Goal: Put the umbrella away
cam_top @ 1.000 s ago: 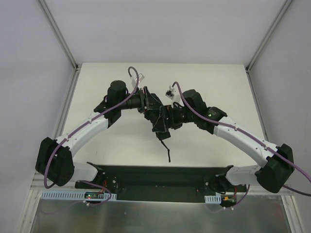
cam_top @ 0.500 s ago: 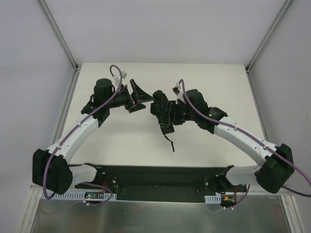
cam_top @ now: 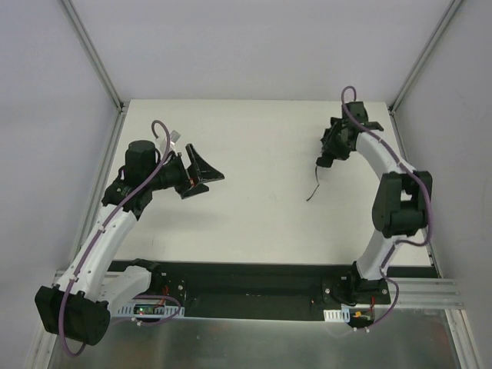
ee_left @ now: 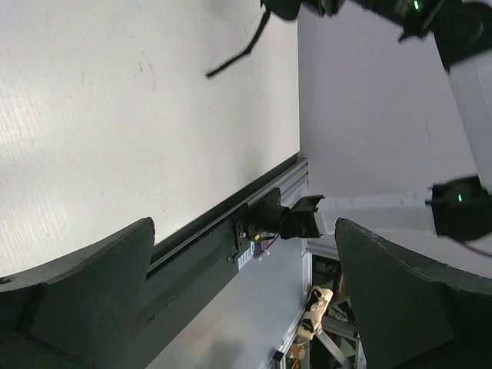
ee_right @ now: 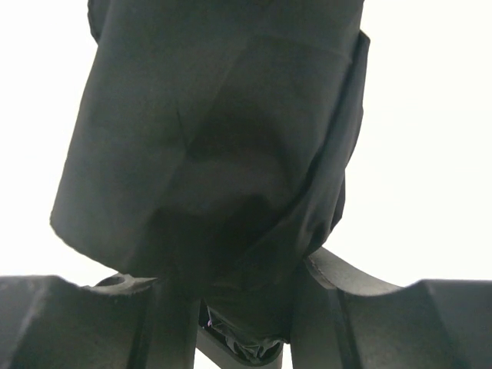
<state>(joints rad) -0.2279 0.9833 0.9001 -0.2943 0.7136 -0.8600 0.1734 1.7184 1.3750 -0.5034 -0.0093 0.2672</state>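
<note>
The umbrella is a bundle of black fabric that fills the right wrist view. My right gripper is shut on it, a finger pressed against each side. From above, that gripper holds the bundle over the table's back right area. The thin wrist cord hangs down from it toward the tabletop. My left gripper hovers wide open over the left part of the table and holds nothing. In the left wrist view its fingers frame the table's edge, and the cord shows far off at the top.
The white table is bordered by grey walls and metal frame posts. A black base rail runs along the near edge. My right arm's elbow stands folded near the right edge.
The arms have parted. My left gripper let go of the umbrella, opened wide and drew back to the left. My right arm carried the umbrella from the table's middle to the back right.
</note>
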